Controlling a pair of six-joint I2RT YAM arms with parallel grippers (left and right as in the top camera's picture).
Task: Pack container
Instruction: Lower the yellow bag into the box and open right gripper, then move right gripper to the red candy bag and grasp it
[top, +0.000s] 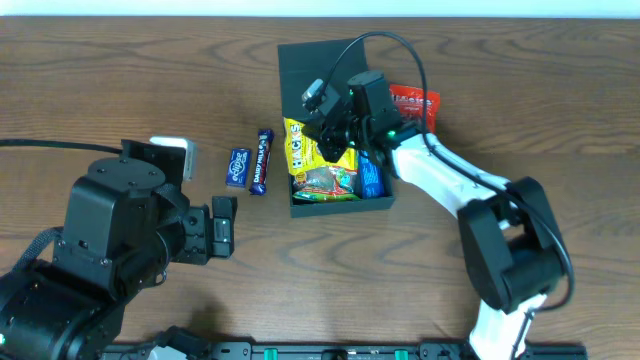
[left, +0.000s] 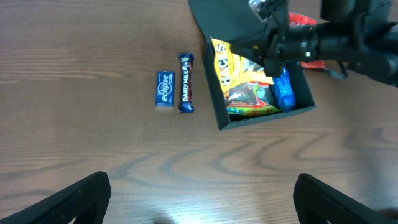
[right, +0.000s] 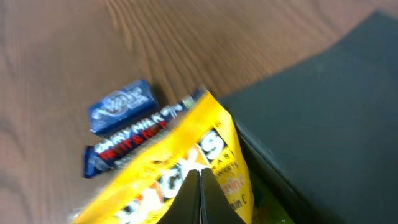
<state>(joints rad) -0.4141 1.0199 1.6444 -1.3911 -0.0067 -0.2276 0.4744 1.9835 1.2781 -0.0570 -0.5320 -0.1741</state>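
The dark teal container (top: 340, 206) stands open at mid table, its lid (top: 310, 70) tilted back. Inside lie a yellow snack packet (top: 300, 150), a green packet (top: 328, 182) and a blue packet (top: 371, 178). My right gripper (top: 335, 135) hovers over the box's left half. In the right wrist view its fingers (right: 200, 171) are pressed together at the yellow packet (right: 155, 180), which leans over the box's left wall. My left gripper (left: 202, 199) is open and empty over bare wood, well short of the box (left: 267, 118).
A blue Eclipse pack (top: 238, 167) and a Dairy Milk bar (top: 262, 162) lie side by side left of the box; both also show in the right wrist view, the pack (right: 121, 106) above the bar (right: 124, 140). A red packet (top: 415, 103) lies behind the box's right corner.
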